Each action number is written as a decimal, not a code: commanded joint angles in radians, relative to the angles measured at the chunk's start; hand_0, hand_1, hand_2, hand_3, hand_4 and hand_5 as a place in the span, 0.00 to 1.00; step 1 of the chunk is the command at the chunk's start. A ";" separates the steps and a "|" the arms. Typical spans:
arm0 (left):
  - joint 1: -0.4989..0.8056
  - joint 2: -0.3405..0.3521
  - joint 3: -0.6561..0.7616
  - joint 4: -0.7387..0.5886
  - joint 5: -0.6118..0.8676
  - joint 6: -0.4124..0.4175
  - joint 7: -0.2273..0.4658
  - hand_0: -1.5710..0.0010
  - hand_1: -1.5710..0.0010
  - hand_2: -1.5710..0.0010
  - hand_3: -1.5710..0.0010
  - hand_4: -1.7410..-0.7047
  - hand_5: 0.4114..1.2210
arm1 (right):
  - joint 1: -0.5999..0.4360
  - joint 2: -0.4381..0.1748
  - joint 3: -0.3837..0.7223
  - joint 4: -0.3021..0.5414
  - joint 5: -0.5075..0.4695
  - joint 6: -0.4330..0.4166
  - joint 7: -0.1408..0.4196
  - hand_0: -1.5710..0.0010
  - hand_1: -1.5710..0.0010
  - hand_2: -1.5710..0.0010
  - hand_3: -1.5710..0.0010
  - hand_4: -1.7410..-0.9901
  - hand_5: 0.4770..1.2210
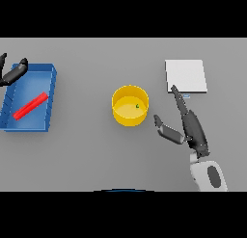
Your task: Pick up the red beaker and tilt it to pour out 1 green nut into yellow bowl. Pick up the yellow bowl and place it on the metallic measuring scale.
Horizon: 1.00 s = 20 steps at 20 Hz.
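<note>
The yellow bowl (pixel 130 105) stands upright at the table's middle with a small green nut (pixel 137 106) inside it. A red beaker (pixel 31 106) lies on its side in the blue tray (pixel 52 95) at the left. The metallic measuring scale (pixel 186 76) is a pale square plate at the back right. My right hand (pixel 188 124) is open to the right of the bowl, fingers stretched toward the scale's near edge, thumb pointing at the bowl, touching neither. My left hand (pixel 13 72) shows at the far left over the tray's back corner, fingers relaxed and holding nothing.
The blue tray takes up the left side of the grey table. A gap of bare table lies between the bowl and the scale.
</note>
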 commanded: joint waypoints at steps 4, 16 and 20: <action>0.011 0.003 0.006 -0.031 0.011 0.017 -0.003 0.99 0.99 0.99 0.99 0.99 0.33 | -0.101 -0.130 0.070 0.024 0.112 0.113 0.027 1.00 1.00 1.00 1.00 0.73 0.32; 0.023 -0.008 0.010 -0.033 0.030 0.009 -0.018 1.00 1.00 1.00 1.00 0.99 0.34 | -0.518 -0.321 0.382 0.243 0.484 0.359 -0.085 1.00 1.00 1.00 1.00 0.70 0.31; 0.024 -0.001 0.020 -0.026 0.036 0.001 -0.035 1.00 1.00 1.00 1.00 0.98 0.34 | -0.602 -0.303 0.450 0.342 0.529 0.415 -0.100 1.00 1.00 1.00 1.00 0.69 0.30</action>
